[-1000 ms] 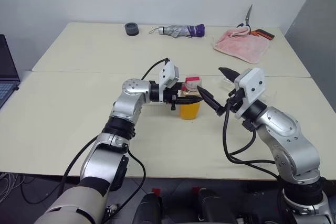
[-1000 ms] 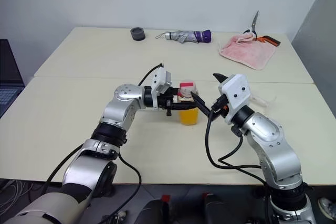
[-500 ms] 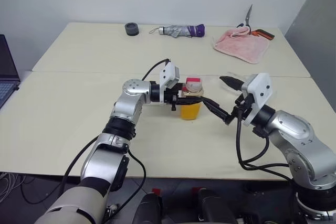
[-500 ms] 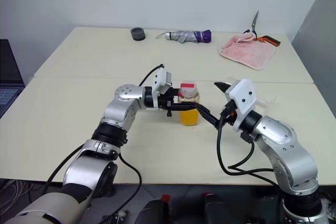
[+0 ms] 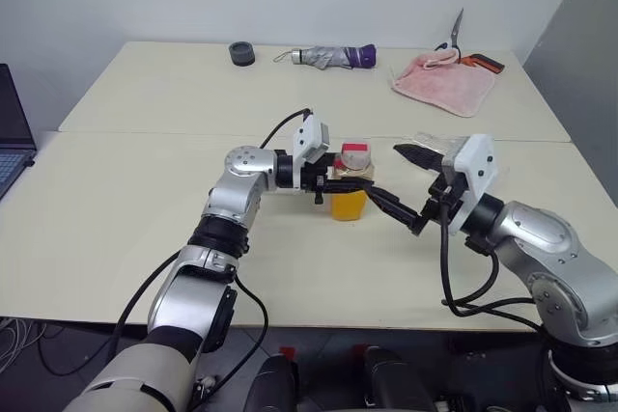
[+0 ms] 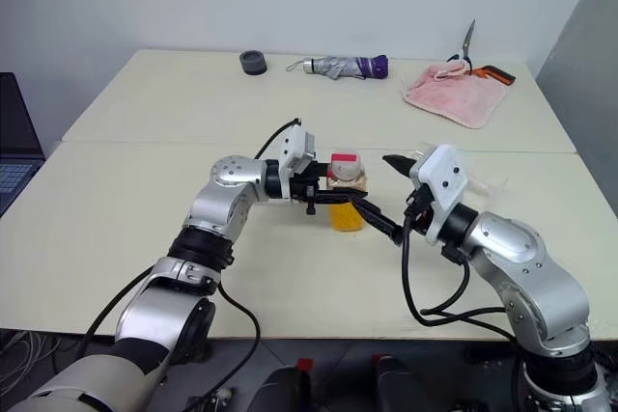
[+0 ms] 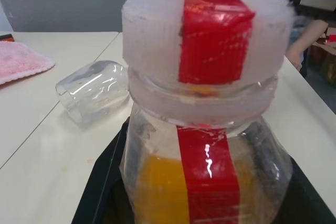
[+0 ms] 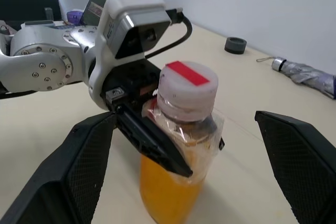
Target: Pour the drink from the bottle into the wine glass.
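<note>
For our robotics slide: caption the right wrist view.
Left gripper clamps the capped bottle of orange drink; open right gripper faces it.

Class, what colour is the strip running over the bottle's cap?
Red, on a white cap; clearest in the left wrist view.

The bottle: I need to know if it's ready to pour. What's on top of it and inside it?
The cap sits on the bottle, held by the shut left gripper. Orange drink fills its lower part; the fingers cover part of the body.

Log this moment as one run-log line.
left gripper: shut on bottle | cap: on | right gripper: open beside bottle | wine glass: lying on table
</note>
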Tool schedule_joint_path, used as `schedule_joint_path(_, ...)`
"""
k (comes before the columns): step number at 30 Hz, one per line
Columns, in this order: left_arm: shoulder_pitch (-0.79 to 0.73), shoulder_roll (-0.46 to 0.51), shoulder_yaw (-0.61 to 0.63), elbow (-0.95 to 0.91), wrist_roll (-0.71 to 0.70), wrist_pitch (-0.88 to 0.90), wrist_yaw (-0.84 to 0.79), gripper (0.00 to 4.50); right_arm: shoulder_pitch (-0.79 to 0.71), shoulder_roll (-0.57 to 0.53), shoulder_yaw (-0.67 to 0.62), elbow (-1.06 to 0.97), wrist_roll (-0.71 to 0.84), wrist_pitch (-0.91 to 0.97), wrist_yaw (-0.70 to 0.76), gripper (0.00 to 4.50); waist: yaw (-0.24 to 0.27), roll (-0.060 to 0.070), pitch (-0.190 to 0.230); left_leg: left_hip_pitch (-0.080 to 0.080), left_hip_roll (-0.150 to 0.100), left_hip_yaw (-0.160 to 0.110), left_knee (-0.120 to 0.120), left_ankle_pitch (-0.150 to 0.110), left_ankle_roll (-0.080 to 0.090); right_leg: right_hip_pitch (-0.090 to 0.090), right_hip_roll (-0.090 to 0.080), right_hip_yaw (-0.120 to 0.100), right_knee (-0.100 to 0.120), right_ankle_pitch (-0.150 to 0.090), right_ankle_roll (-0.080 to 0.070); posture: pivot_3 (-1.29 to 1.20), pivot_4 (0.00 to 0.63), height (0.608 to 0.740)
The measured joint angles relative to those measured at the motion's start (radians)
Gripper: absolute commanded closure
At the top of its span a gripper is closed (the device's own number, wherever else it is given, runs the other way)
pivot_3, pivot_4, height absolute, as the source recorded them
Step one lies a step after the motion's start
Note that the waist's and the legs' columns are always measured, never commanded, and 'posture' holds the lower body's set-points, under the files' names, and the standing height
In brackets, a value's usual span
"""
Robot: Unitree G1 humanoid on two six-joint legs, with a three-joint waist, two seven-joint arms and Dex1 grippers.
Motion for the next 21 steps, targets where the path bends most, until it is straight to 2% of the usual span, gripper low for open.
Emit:
schedule_joint_path(4,0.008,0.001,0.0,0.0,0.0,0.0,0.001,2.7,-0.002,0.034,0.028,0.0,-0.009,0.001,-0.018,0.0,0.0,0.0,0.0,0.0,0.0,0.0,0.0,0.0,0.0,0.0,0.0,0.0,0.0,0.0,0.0,0.0,0.15,0.74)
schedule_joint_path(11,0.008,0.001,0.0,-0.005,0.0,0.001,-0.001,2.7,-0.054,0.102,0.03,0.009,0.069,0.06,-0.036,0.0,0.0,0.0,0.0,0.0,0.0,0.0,0.0,0.0,0.0,0.0,0.0,0.0,0.0,0.0,0.0,0.0,0.15,0.74)
schedule_joint_path(21,0.009,0.0,-0.002,-0.008,0.0,0.0,-0.015,2.7,-0.175,0.122,0.092,0.175,0.025,0.047,-0.019,0.0,0.0,0.0,0.0,0.0,0.0,0.0,0.0,0.0,0.0,0.0,0.0,0.0,0.0,0.0,0.0,0.0,0.15,0.74)
